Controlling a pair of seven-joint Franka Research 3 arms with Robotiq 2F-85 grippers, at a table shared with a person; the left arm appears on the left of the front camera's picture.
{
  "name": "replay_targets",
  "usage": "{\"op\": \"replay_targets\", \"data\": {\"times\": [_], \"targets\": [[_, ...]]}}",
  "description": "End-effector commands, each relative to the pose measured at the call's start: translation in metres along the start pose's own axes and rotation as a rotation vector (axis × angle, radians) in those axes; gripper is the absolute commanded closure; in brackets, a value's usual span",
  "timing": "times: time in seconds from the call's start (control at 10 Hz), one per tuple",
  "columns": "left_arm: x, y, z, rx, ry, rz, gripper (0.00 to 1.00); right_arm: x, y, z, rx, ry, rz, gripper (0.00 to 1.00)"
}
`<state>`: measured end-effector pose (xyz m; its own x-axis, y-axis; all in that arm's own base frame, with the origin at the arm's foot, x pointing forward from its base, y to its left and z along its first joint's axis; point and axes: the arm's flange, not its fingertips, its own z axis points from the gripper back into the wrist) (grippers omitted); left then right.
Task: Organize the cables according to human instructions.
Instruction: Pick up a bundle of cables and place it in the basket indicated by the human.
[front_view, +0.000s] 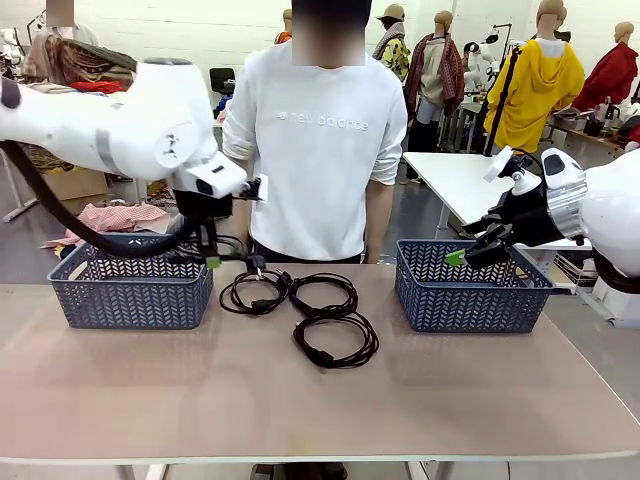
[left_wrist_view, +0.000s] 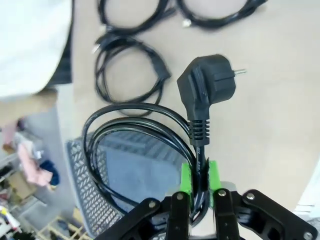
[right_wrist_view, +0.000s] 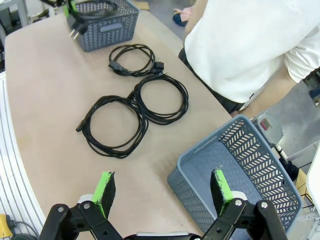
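My left gripper (front_view: 212, 262) is shut on a black cable (front_view: 240, 248) just below its plug (left_wrist_view: 207, 85). Its coil (left_wrist_view: 125, 130) hangs over the right end of the left blue basket (front_view: 130, 295). Three more coiled cables lie on the table's middle: one far left (front_view: 255, 292), one beside it (front_view: 323, 295), one nearer me (front_view: 335, 342). The right wrist view has them at the far coil (right_wrist_view: 131, 60), the middle coil (right_wrist_view: 160, 100) and the near coil (right_wrist_view: 115, 125). Above the right blue basket (front_view: 470, 295), my right gripper (front_view: 470, 256) stands open with nothing in it.
A person in a white sweatshirt (front_view: 320, 150) stands at the table's far edge between the baskets. The right basket (right_wrist_view: 240, 165) has nothing inside. Bare tabletop (front_view: 320, 410) stretches along the near side.
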<state>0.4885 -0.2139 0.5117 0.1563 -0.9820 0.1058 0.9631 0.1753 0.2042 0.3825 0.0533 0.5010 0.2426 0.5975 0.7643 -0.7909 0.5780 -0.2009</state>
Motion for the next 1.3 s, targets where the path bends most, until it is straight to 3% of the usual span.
{"op": "replay_targets", "data": {"times": [0.0, 0.6, 1.2], "targets": [[-0.024, 0.02, 0.009, 0.048, 0.02, 0.042, 1.0, -0.001, -0.001, -0.001, -0.001, -0.005, 0.005, 0.0], [-0.097, 0.065, -0.008, 0.082, 0.017, 0.197, 1.0, -0.001, -0.001, -0.001, -0.001, -0.005, 0.005, 0.0], [-0.121, 0.093, -0.039, 0.077, 0.032, 0.279, 1.0, -0.001, -0.001, -0.001, -0.001, -0.005, 0.005, 0.0]]}}
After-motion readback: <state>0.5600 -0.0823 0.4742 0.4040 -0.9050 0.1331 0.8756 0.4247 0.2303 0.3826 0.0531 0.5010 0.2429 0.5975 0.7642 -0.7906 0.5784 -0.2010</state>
